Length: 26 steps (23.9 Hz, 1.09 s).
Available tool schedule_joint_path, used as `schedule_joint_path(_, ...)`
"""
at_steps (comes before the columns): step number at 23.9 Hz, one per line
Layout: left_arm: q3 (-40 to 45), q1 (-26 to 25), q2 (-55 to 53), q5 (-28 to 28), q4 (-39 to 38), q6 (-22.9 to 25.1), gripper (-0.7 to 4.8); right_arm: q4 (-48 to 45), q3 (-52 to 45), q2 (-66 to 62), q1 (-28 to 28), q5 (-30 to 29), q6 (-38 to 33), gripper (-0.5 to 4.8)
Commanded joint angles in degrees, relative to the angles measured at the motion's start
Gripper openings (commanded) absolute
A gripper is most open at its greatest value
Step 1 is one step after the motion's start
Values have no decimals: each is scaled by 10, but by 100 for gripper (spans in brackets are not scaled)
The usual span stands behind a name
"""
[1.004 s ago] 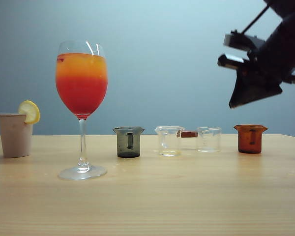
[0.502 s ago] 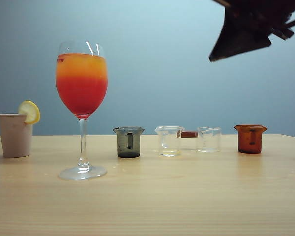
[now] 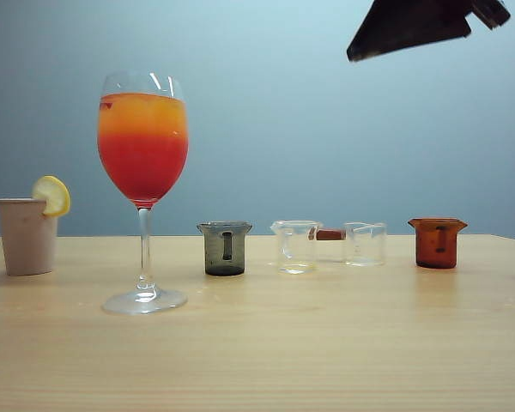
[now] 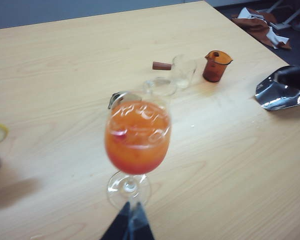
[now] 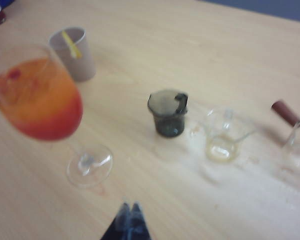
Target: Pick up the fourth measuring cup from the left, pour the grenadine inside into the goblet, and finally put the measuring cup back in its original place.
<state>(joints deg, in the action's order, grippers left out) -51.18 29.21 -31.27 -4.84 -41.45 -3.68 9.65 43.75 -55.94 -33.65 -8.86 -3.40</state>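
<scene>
Both claws are away from the cups. Right claw point(image 5: 129, 215) shows its two fingertips pressed together, so it is closed and it holds nothing; in the exterior view it is the dark shape point(image 3: 412, 27) high above the table point(image 3: 257, 343), over the space between the clear cups and the amber cup. Left claw point(image 4: 131, 225) appears only in its own wrist view, as dark tips that meet in one point; it seems closed and empty, and it hangs above the table just in front of the goblet's foot.

Under the right claw, the fourth measuring cup point(image 3: 437, 242) stands upright on the table at the right end of the row, apart from both claws. Its amber wall makes it hard to say if some liquid remains inside. Next to it, toward the left, are two clear cups point(image 3: 365, 243) point(image 3: 295, 245) with a small brown handle point(image 3: 330, 233) between them, then the smoky grey cup point(image 3: 225, 248).

Further left stands the goblet point(image 3: 143, 189), upright and nearly full. The grenadine point(image 3: 142, 167) lies as a red layer in the lower part of the bowl, with orange juice point(image 3: 142, 112) above it. At the far left is the beige tumbler point(image 3: 26, 235) with a lemon slice point(image 3: 51, 195) on its rim.

My judgement: the pouring is done and the cup is back in the row, so the task looks almost complete. What is left seems only that the arms go back to rest.
</scene>
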Motion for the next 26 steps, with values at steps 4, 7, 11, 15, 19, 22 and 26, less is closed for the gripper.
schedule_joint_path(4, 100, 0, 90, 33, 78, -2, -5, -80, -79, 60, -4, 18, -11, -2)
schedule_joint_path(7, 150, 0, 131, 43, 123, -2, -5, -131, -119, 88, -4, 19, -11, -2)
schedule_joint_path(11, 218, 0, 171, 62, 187, -2, -5, -168, -167, 121, -4, 37, -11, -2)
schedule_joint_path(15, 261, 0, 176, 64, 227, -2, -5, -173, -195, 145, -4, 64, 4, -2)
schedule_joint_path(19, 318, 0, 178, 61, 314, -2, -5, -214, -239, 196, -4, 70, 34, -2)
schedule_joint_path(22, 358, 0, 178, 74, 364, -2, -5, -214, -279, 243, -4, 119, 34, -2)
schedule_joint_path(26, 390, 0, 177, 115, 384, -2, -6, -209, -301, 263, -3, 169, 34, -1)
